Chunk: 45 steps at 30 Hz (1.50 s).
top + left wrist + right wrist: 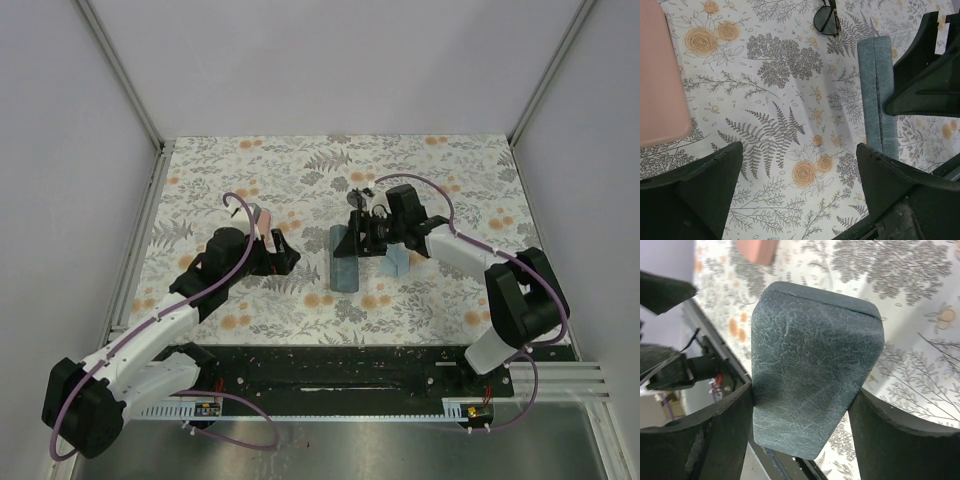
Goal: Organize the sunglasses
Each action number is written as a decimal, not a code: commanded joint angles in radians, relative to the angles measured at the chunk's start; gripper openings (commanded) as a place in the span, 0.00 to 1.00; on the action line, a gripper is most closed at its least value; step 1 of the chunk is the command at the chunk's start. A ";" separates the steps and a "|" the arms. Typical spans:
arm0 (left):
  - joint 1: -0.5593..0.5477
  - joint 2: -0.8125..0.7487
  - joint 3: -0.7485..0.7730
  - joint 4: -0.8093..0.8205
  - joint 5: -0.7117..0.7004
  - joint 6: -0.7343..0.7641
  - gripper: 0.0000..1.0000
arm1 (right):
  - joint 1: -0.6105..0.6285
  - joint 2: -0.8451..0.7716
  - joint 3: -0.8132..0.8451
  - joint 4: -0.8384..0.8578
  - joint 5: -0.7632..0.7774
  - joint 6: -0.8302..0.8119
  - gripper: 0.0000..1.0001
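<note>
Sunglasses point(827, 20): one pair, with a thin dark frame and dark lenses. It lies on the floral surface point(765, 100), near the far end of the grey-blue case point(875, 90) but apart from it. The left wrist view shows one lens and a bit of frame, cut off by the top edge. From above, the sunglasses point(358, 197) are small and dark, near mid-surface. Whether they are folded cannot be told.

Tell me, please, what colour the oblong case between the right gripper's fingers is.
The oblong case is grey-blue with pale crackling, best seen in the right wrist view.
</note>
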<state>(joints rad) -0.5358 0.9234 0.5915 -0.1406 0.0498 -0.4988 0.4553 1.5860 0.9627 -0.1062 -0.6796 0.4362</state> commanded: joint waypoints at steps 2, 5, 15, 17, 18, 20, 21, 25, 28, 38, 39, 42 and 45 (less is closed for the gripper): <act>-0.004 0.018 -0.025 0.073 0.033 -0.026 0.99 | 0.072 0.067 0.134 -0.143 0.308 0.010 0.44; -0.006 0.035 -0.045 0.098 0.048 -0.052 0.99 | 0.094 0.129 0.195 -0.259 0.471 0.114 0.42; -0.044 0.121 -0.019 0.073 0.004 -0.070 0.99 | 0.100 0.129 0.108 0.010 0.331 0.337 0.99; -0.062 0.150 -0.003 0.073 0.002 -0.066 0.99 | 0.102 0.095 0.103 -0.003 0.362 0.320 0.99; -0.079 0.164 0.008 0.070 -0.014 -0.057 0.99 | 0.097 0.072 0.102 -0.016 0.379 0.311 0.99; -0.108 0.202 0.036 0.070 -0.039 -0.049 0.99 | 0.082 0.034 0.087 -0.042 0.399 0.294 0.99; -0.122 0.219 0.050 0.068 -0.045 -0.040 0.99 | 0.071 0.011 0.071 -0.062 0.413 0.286 0.99; -0.162 0.331 0.148 0.062 -0.041 0.073 0.99 | 0.028 -0.116 -0.019 -0.104 0.511 0.277 0.98; -0.174 0.451 0.261 -0.016 -0.045 0.193 0.99 | -0.012 -0.225 -0.109 -0.115 0.575 0.282 0.95; -0.220 0.781 0.602 -0.204 -0.102 0.345 0.99 | -0.073 -0.429 -0.225 -0.196 0.627 0.236 0.94; -0.228 0.804 0.620 -0.214 -0.111 0.350 0.99 | -0.075 -0.432 -0.229 -0.201 0.630 0.234 0.94; -0.242 0.859 0.665 -0.224 -0.113 0.353 0.99 | -0.078 -0.437 -0.248 -0.202 0.629 0.236 0.93; -0.256 0.903 0.698 -0.237 -0.113 0.355 0.99 | -0.079 -0.431 -0.257 -0.196 0.621 0.239 0.93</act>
<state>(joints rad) -0.7723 1.7901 1.2156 -0.3515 -0.0383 -0.1730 0.3832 1.1698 0.7219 -0.2955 -0.0864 0.6891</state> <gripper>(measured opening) 0.988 0.932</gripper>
